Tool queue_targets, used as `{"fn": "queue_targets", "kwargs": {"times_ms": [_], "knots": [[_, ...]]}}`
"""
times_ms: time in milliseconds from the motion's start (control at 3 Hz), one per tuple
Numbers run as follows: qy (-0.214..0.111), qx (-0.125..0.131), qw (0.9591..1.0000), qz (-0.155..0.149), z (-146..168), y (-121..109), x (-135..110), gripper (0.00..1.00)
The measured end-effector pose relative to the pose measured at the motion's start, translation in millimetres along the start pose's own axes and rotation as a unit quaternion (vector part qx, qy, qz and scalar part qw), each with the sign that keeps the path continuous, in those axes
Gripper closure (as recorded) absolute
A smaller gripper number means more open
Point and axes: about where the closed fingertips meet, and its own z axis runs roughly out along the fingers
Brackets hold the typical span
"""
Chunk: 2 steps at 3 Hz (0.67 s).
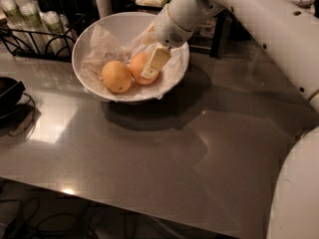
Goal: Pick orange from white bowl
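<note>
The white bowl (118, 26) stands at the back left of the grey table, lined with crinkled white paper. Two fruits lie in it side by side. The orange (137, 65), with deeper pinkish skin, lies on the right. A more yellow fruit (116, 76) touches it on the left. My gripper (150, 66) reaches down into the bowl from the upper right and sits against the orange's right front side, covering part of it. The white arm runs off to the right.
A black wire rack (35, 31) with paper cups stands behind the bowl at the back left. A black object (7, 92) with a cord lies at the table's left edge. Containers and a dark stand (219, 31) are at the back. The grey table (149, 153) reaches to the front edge.
</note>
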Motion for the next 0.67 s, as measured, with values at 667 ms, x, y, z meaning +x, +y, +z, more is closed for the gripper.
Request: {"fn": "queue_targets", "kwargs": {"times_ms": [667], "knots": [[0.007,-0.021,0.9998,0.003,17.2,-0.5,6.8,0.28]]}}
